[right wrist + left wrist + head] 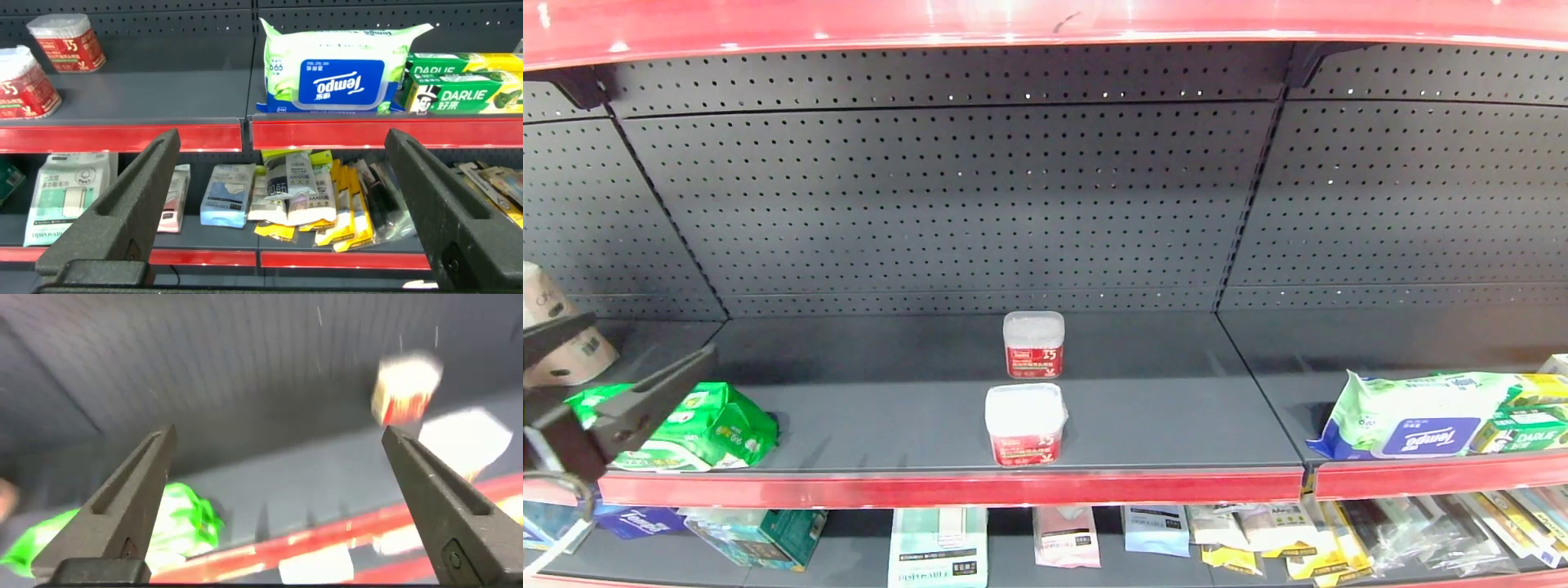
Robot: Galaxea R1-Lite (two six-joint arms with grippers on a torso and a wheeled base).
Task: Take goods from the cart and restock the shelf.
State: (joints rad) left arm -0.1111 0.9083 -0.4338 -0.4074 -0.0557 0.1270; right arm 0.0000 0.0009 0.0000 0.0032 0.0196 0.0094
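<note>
Two red-and-white tubs stand on the grey shelf (1160,408), one at the back (1032,345) and one near the front edge (1025,425). A green pack (715,425) lies at the shelf's left end. My left gripper (654,336) hovers open at the left, just in front of the green pack, holding nothing. In the left wrist view its fingers (135,506) spread wide, with the green pack (176,527) below and a blurred tub (406,388) beyond. My right gripper (284,135) is open and empty, facing the shelves from a distance, with the tubs (65,41) far off.
A wet wipes pack (1413,412) and green toothpaste boxes (1531,416) lie on the right shelf section. A brown paper-wrapped pack (556,327) stands at the far left. The lower shelf (939,543) holds several flat packets. A red shelf edge (947,488) runs along the front.
</note>
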